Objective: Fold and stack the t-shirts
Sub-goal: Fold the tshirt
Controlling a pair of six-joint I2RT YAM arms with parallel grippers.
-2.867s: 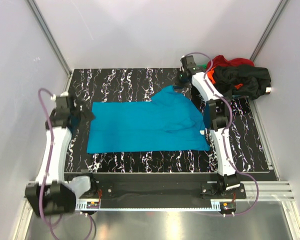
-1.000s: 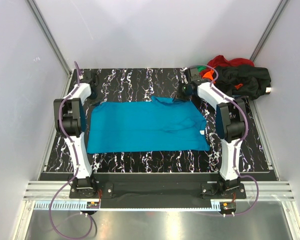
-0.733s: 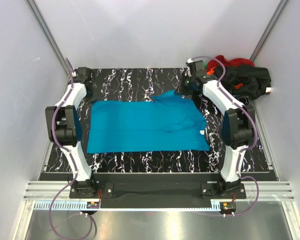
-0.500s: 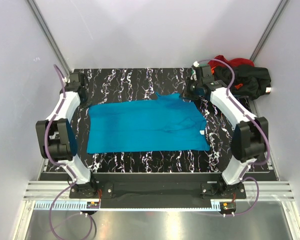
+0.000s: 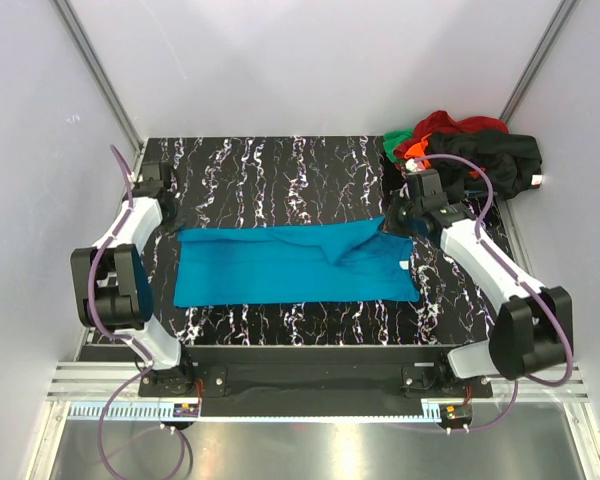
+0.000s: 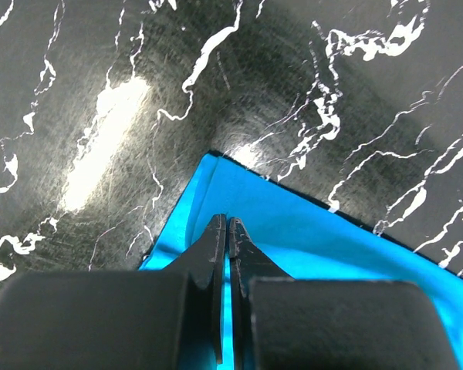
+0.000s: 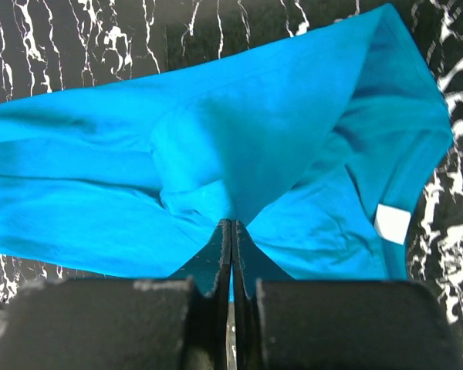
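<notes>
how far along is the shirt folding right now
Early. Done: only the teal t-shirt is spread out on the table; no folded stack shows. In hand: the left tool and right tool are each shut on its far edge, which is partly doubled over. Left: finishing that shirt, then the crumpled pile of black, red, orange and green shirts at the far right corner.

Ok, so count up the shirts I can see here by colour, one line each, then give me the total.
teal-blue shirt: 1
black shirt: 1
red shirt: 1
orange shirt: 1
green shirt: 1
Total: 5 showing. The last four are bunched together, so more may be hidden.
</notes>
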